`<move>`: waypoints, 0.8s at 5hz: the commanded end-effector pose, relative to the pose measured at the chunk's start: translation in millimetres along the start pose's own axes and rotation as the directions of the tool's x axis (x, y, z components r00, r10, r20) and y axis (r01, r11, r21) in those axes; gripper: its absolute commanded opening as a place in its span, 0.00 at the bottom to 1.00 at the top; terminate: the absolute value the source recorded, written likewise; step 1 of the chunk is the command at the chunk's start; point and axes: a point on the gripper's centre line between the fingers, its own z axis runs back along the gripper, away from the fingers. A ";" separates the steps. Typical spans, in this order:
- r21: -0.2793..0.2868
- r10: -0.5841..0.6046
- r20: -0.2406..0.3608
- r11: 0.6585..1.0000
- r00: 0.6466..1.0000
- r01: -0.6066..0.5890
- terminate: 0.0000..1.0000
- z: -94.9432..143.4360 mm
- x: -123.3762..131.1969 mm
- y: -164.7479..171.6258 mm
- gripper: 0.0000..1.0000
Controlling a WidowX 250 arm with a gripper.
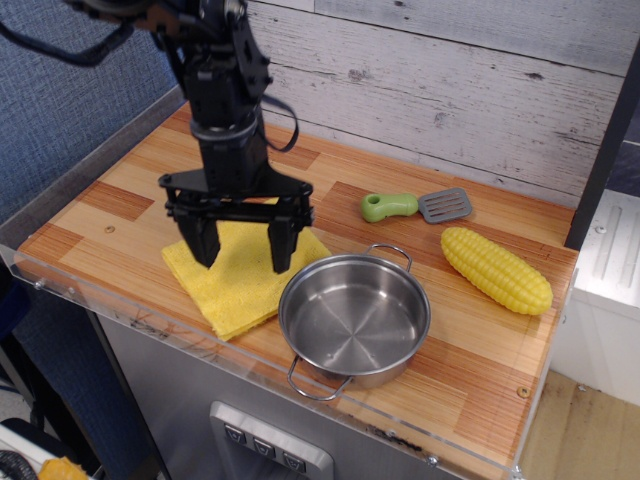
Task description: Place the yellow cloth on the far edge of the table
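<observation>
The yellow cloth (238, 283) lies flat and folded on the table (120, 200) near its front left edge, just left of the steel pot. My black gripper (243, 256) hangs straight over the cloth with its two fingers spread wide apart. The fingertips (281, 262) are right at the cloth's surface, one toward its left part and one toward its right corner. Nothing is held between them. The arm hides the cloth's back part.
A steel pot (354, 317) stands close to the cloth's right side. A green-handled toy spatula (415, 206) lies behind it. A yellow toy corn cob (496, 270) lies at the right. A grey plank wall (450, 80) runs along the table's far edge.
</observation>
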 end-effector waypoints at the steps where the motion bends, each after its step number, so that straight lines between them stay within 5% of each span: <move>1: 0.006 -0.012 -0.007 1.000 1.000 0.012 0.00 -23.7 10.8 2.6 1.00; 4: 0.019 0.091 0.064 0.996 0.994 -0.092 0.00 -27.6 39.3 15.5 1.00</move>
